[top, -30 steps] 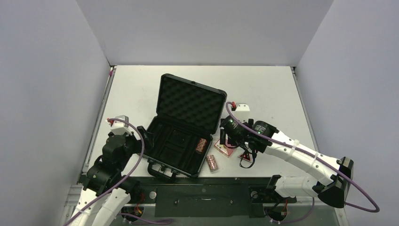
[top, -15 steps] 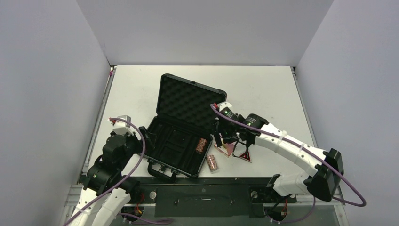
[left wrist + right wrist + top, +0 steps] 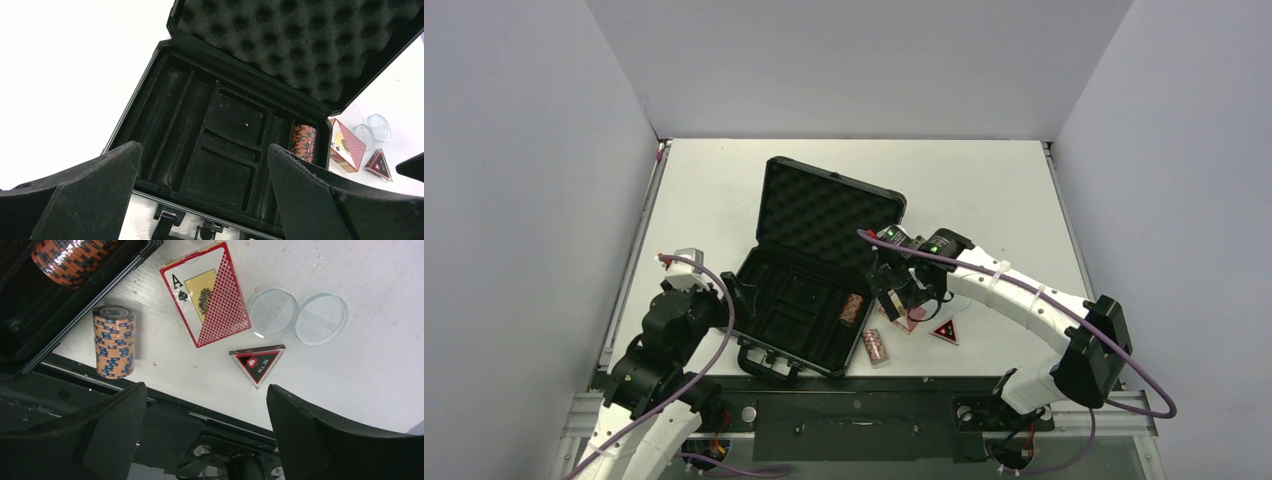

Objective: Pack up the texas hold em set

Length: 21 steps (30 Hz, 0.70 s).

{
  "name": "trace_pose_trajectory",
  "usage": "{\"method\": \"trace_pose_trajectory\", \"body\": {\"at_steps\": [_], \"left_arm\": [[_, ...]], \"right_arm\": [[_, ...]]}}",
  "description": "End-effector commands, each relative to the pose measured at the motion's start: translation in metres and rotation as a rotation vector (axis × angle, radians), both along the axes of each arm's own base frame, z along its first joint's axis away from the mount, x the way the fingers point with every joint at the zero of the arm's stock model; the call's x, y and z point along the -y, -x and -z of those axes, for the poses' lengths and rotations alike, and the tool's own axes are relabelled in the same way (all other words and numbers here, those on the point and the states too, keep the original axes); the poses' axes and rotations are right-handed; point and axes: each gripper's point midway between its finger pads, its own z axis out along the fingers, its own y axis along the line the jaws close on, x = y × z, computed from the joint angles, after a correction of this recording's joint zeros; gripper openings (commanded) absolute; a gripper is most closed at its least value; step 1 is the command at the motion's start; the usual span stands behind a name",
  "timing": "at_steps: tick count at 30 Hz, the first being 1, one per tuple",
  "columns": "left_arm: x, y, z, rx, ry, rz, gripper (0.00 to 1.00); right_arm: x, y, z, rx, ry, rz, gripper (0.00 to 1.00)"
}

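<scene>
Two grippers gaped empty. Beneath the right gripper (image 3: 202, 400) lay the red-backed card box (image 3: 207, 300), an orange-striped chip roll (image 3: 114, 341) and the red-black triangle (image 3: 258, 364); ahead of the left gripper (image 3: 204, 150) sat the open foam-lined case (image 3: 225, 120), a second roll (image 3: 303, 142) slotted inside.

Left hand (image 3: 202, 150), right hand (image 3: 205, 387): both splayed wide

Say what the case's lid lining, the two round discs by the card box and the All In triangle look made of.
The lid lining: soft black foam, matte, by its egg-crate dimples. The two discs: clear acrylic or glass, glossy; the table shows through them. The triangle: probably clear acrylic over a red-black printed face, by its see-through bevelled edge.
</scene>
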Motion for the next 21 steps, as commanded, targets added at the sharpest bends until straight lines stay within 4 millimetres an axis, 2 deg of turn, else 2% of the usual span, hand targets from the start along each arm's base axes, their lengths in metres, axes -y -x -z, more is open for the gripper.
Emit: {"method": "trace_pose_trajectory", "body": {"at_steps": [1,4,7,10,14,16,21], "left_arm": [[0.004,-0.008,-0.013,0.077,0.012,0.015,0.96],[0.004,-0.009,-0.011,0.076,0.006,0.016,0.96],[0.004,-0.010,-0.009,0.072,0.003,0.015,0.96],[0.005,-0.010,-0.010,0.080,0.005,0.019,0.96],[0.005,-0.009,-0.014,0.109,0.008,0.027,0.96],[0.005,-0.007,-0.016,0.123,0.012,0.031,0.96],[0.008,-0.005,-0.019,0.155,0.016,0.062,0.96]], "right_arm": [[0.000,-0.006,-0.014,0.059,-0.025,-0.037,0.85],[0.002,-0.008,-0.003,0.073,-0.016,-0.053,0.86],[-0.008,-0.003,0.007,0.058,-0.068,-0.132,0.87],[-0.017,0.000,0.000,0.089,-0.141,-0.214,0.88],[-0.030,-0.011,-0.019,0.233,-0.207,-0.375,0.90],[-0.031,-0.014,-0.019,0.262,-0.205,-0.432,0.93],[-0.023,-0.005,0.010,0.138,-0.113,-0.544,0.92]]}}
